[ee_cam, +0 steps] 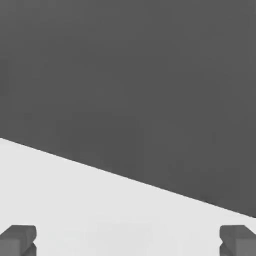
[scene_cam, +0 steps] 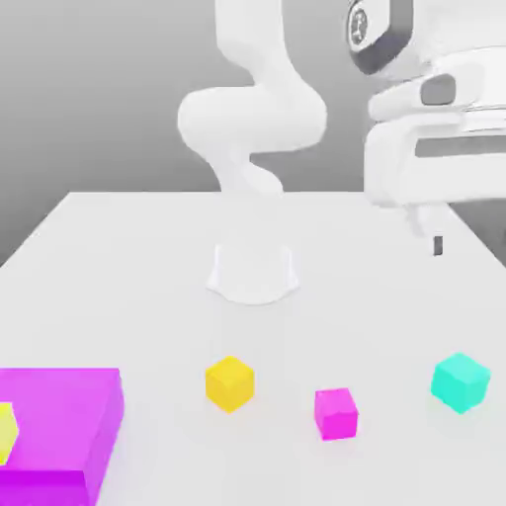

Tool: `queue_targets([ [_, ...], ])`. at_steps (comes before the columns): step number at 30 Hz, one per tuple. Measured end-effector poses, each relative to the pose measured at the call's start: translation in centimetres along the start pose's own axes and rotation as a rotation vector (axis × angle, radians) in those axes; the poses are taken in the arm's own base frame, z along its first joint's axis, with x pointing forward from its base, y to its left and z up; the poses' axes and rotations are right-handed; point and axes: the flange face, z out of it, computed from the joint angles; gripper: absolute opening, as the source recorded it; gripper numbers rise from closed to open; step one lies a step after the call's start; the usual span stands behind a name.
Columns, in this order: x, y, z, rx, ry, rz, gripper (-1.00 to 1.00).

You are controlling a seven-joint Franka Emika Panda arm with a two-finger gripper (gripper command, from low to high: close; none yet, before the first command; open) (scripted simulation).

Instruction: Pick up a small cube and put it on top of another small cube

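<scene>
In the exterior view I see a white tabletop (scene_cam: 148,257) against a grey backdrop. The small teal cube (scene_cam: 461,381) sits near the front, toward that view's right, with a magenta cube (scene_cam: 336,412), a yellow cube (scene_cam: 229,382) and a large magenta block (scene_cam: 54,425) spread leftward. My arm (scene_cam: 252,119) hunches, hand high above the teal cube. In the hand view, the fingers (ee_cam: 19,238) stand spread wide, holding nothing, over bare tabletop.

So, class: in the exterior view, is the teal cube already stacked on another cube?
No, the teal cube sits alone on the table, apart from the magenta cube.
</scene>
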Motion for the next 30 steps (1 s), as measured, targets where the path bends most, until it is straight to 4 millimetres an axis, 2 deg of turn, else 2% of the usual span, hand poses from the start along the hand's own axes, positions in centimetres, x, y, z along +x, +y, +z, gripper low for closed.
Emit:
queue_targets([
  [4,-7.4,-1.4,6.9,-0.061,-0.106,-0.109,0.00],
  [8,-14.2,-0.5,12.7,-0.125,-0.204,-0.185,0.00],
  [13,-16.5,0.5,18.4,-0.138,-0.225,-0.196,0.00],
  [14,-16.7,0.8,19.4,-0.139,-0.225,-0.197,-1.00],
  [21,-16.8,0.8,19.6,-0.138,-0.224,-0.198,-1.00],
  [26,-15.8,0.0,14.9,-0.139,-0.225,-0.198,-1.00],
  [28,-13.1,1.9,13.6,-0.156,-0.210,-0.127,-1.00],
  [30,-8.7,5.8,12.8,-0.181,-0.188,0.012,-1.00],
])
